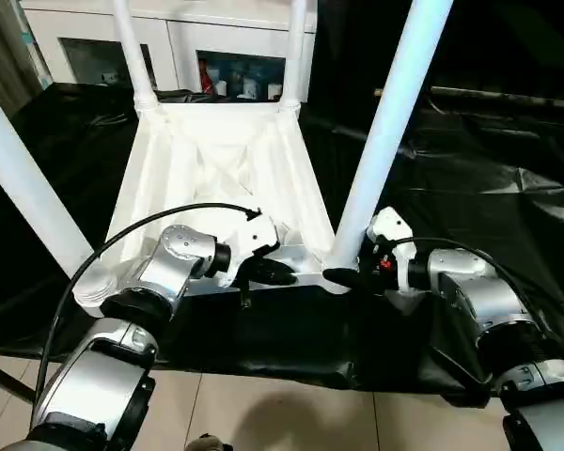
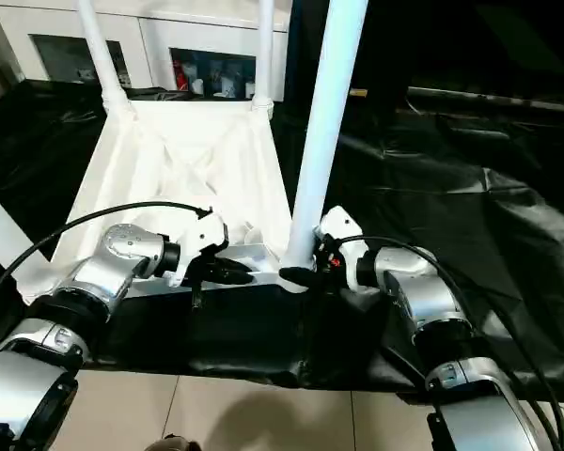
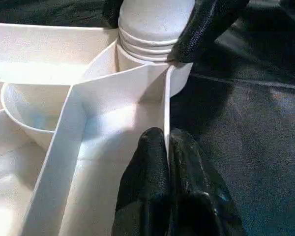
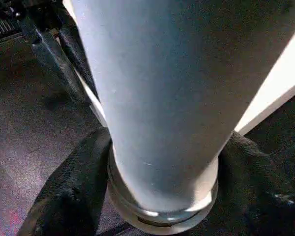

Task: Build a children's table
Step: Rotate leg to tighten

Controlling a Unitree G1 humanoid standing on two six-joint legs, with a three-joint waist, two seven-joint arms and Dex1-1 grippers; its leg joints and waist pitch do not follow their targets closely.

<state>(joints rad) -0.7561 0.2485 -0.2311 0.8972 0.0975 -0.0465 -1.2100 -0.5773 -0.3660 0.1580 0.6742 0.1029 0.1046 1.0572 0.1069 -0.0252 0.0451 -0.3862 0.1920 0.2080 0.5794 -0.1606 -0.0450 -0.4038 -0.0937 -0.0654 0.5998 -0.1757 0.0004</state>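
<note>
Black sheeting (image 1: 489, 197) spread wide under everything, crumpled and glossy, draped over the near edge down toward pale floor tiles (image 1: 282, 413). Back there, a white glass-fronted cabinet (image 1: 235, 56) with small colourful items behind the panes, just past the far end of the work. Upside down on the sheeting, centre-left: the tabletop (image 1: 216, 169), underside ribs and raised rim facing up, long axis running away toward the cabinet. Four legs up and standing in the corner sockets: two slim far legs (image 1: 132, 47) rising out of frame, a near left leg (image 1: 23, 188) leaning off toward the upper left, and the near right leg (image 1: 385, 122) pointing up and tilting slightly rightward, long axis close to vertical, thick end down in the socket. Left gripper (image 3: 168, 147) pinched tight on the near rim wall of the tabletop, fingers (image 3: 147, 172) pressed together with the thin plastic edge between them, just beside that near right socket. Right gripper (image 4: 162, 196) wrapped round the base of the near right leg, fingers (image 4: 69, 191) spread on either side and hugging the ringed collar right at the socket. A black cable (image 1: 150, 225) looping over the left forearm, silver forearms crowding the foreground.
</note>
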